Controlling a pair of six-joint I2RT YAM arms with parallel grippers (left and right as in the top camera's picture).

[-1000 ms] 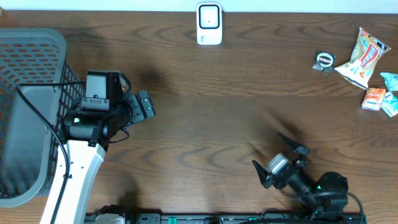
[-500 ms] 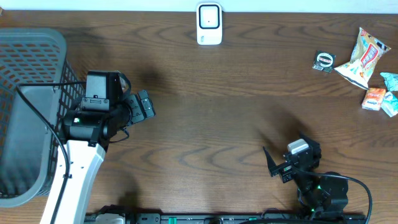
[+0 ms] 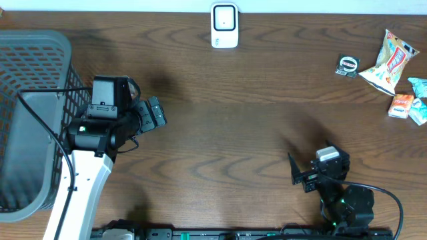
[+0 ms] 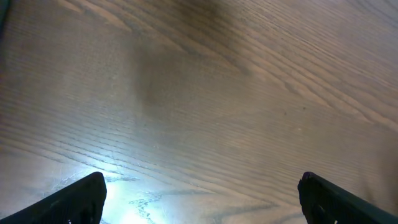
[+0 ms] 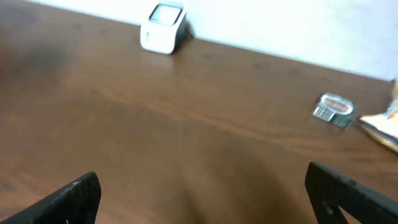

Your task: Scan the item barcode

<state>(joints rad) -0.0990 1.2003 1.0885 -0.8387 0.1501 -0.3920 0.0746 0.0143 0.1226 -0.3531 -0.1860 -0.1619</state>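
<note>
At the left edge of the brown wooden table (image 3: 227, 133) stands a grey mesh basket (image 3: 33, 120). Just beside its right wall is the left arm, and the left gripper (image 3: 158, 112) points to the right over bare wood. In the left wrist view its two dark fingers (image 4: 74, 199) stand wide apart, with only wood grain between them, so it holds nothing. In the middle of the far edge stands a small white scanner (image 3: 224, 25), upright, well apart from both arms. The right gripper (image 3: 303, 177) is at the near side, right of the middle. In the right wrist view its jaws are also wide apart and empty, and the view looks across the table toward the scanner (image 5: 163, 28). The items with barcodes lie at the far right, untouched: a small dark square packet (image 3: 347, 65), then a colourful snack bag (image 3: 389, 61) just beside it, and nearer, an orange packet (image 3: 401, 105) touching light blue packets (image 3: 419, 100) at the table's right edge.
</note>
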